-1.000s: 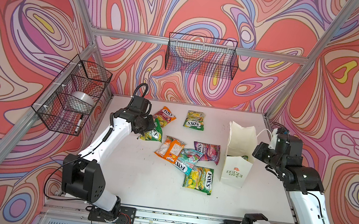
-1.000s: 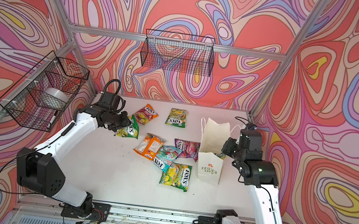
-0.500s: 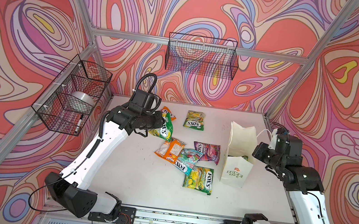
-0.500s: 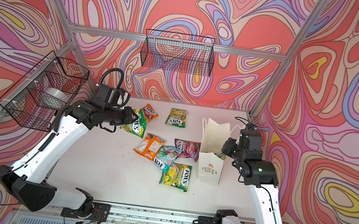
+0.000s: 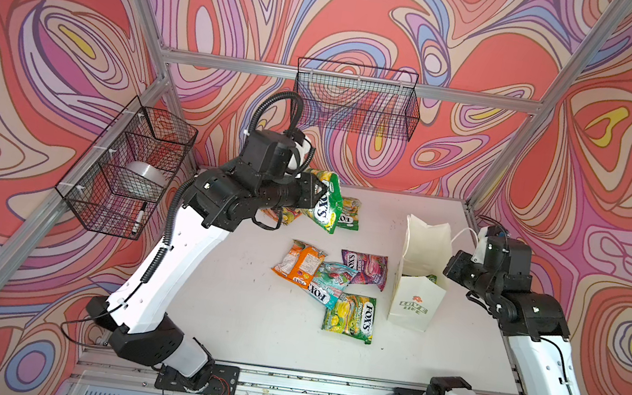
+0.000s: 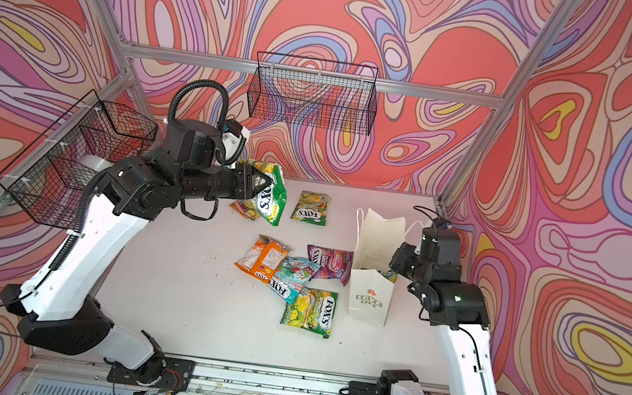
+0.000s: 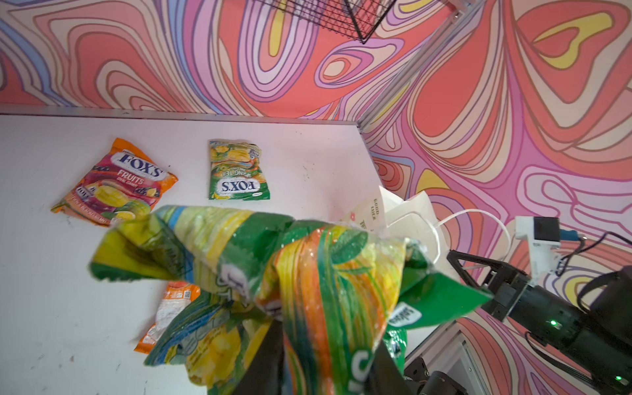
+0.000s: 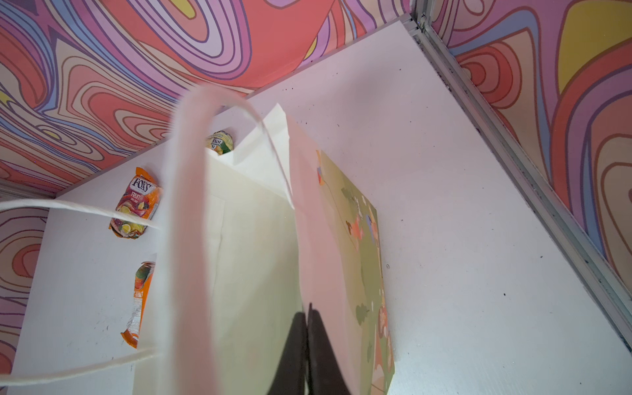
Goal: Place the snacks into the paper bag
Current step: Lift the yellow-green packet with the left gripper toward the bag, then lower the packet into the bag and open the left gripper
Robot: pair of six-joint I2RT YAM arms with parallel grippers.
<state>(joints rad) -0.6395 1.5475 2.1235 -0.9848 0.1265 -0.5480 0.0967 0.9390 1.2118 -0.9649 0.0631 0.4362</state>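
My left gripper (image 5: 315, 197) (image 6: 255, 186) (image 7: 325, 349) is shut on a green snack packet (image 5: 324, 208) (image 7: 335, 284), which hangs crumpled above the back of the table. The white paper bag (image 5: 420, 263) (image 6: 370, 294) (image 8: 253, 256) stands upright at the right. My right gripper (image 5: 448, 267) (image 8: 307, 318) is shut on its right wall at the rim. Orange (image 5: 298, 263), teal (image 5: 329, 284), purple (image 5: 365, 268) and yellow-green (image 5: 350, 316) packets lie in a cluster left of the bag. Two more, green (image 7: 237, 171) and orange (image 7: 116, 184), lie at the back.
A black wire basket (image 5: 355, 99) hangs on the back wall. Another basket (image 5: 129, 172) on the left wall holds a tape roll and a marker. Aluminium frame posts (image 5: 494, 173) stand at the corners, and the right wall is close behind my right arm.
My left arm has lifted the green packet off the back left of the table and swung it up and rightwards. The right arm and the bag have stayed put.
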